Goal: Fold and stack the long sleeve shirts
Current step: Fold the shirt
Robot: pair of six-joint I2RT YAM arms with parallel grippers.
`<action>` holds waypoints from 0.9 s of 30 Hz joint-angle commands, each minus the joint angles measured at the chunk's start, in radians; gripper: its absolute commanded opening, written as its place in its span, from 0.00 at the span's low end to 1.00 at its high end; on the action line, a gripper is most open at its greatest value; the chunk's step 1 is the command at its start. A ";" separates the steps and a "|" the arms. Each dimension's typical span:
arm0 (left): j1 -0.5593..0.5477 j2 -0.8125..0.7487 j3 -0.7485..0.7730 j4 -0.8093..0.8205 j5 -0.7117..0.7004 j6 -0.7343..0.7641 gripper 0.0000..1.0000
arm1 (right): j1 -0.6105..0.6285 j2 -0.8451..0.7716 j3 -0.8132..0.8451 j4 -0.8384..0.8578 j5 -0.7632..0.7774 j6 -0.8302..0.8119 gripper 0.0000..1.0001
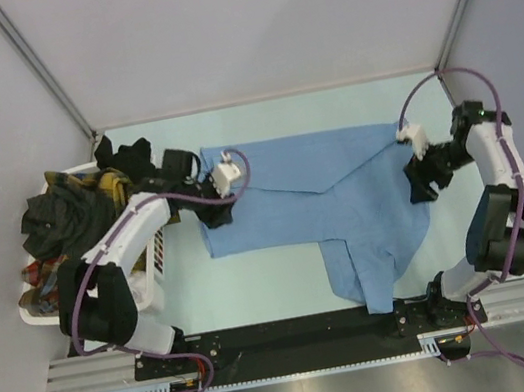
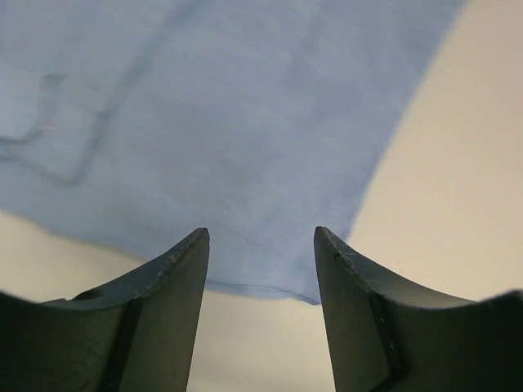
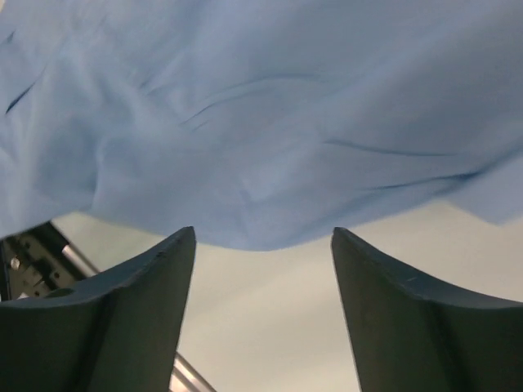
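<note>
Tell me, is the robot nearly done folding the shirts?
Not nearly. Done: the blue shirt lies spread on the table, seemingly folded over once. In hand: nothing; the left gripper and right gripper are open at its edges. Left: finish folding it, then the dark and plaid shirts heaped in the basket.

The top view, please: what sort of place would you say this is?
Likely a lab cell for laundry folding: grey walls enclose a table, with a light blue shirt spread out and a white basket of shirts.
</note>
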 commanded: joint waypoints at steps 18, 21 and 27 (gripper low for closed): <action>-0.059 -0.054 -0.399 0.089 -0.215 0.387 0.59 | 0.203 -0.156 -0.550 0.223 0.187 -0.297 0.63; -0.059 -0.045 -0.420 0.139 -0.241 0.383 0.56 | 0.206 -0.113 -0.537 0.265 0.192 -0.258 0.54; -0.067 -0.051 -0.417 0.146 -0.227 0.386 0.41 | 0.206 -0.122 -0.531 0.279 0.216 -0.229 0.00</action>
